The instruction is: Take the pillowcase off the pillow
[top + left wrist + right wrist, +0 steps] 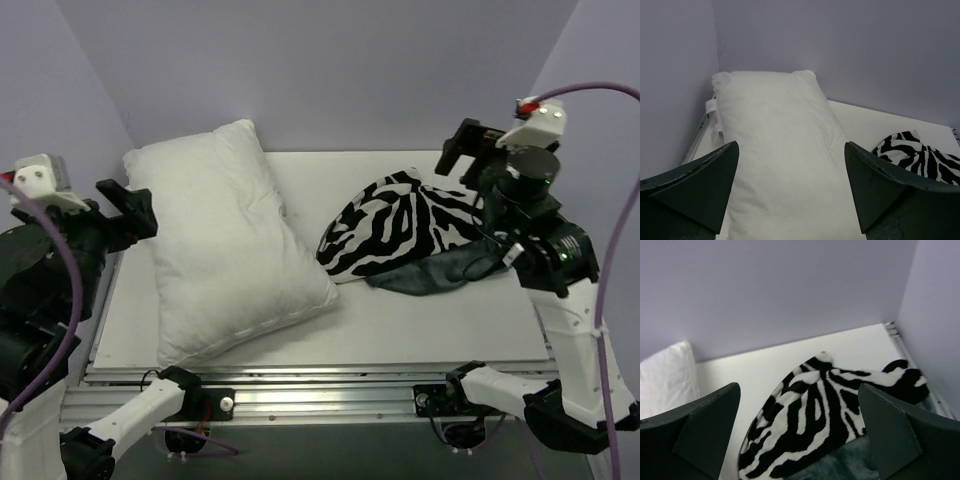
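The plain white pillow [225, 240] lies bare on the left half of the table; it fills the left wrist view [780, 150] and its corner shows in the right wrist view [662, 377]. The zebra-striped pillowcase [405, 228] lies crumpled on the right half, apart from the pillow, its dark grey-green side [440, 270] showing at the near edge. It also shows in the right wrist view [825, 410] and the left wrist view [920, 155]. My left gripper [128, 208] is open and empty, raised at the pillow's left. My right gripper [470, 150] is open and empty above the pillowcase.
The white table top [420, 320] is ringed by lilac walls [330, 70] at the back and both sides. A metal rail [330, 385] runs along the near edge by the arm bases.
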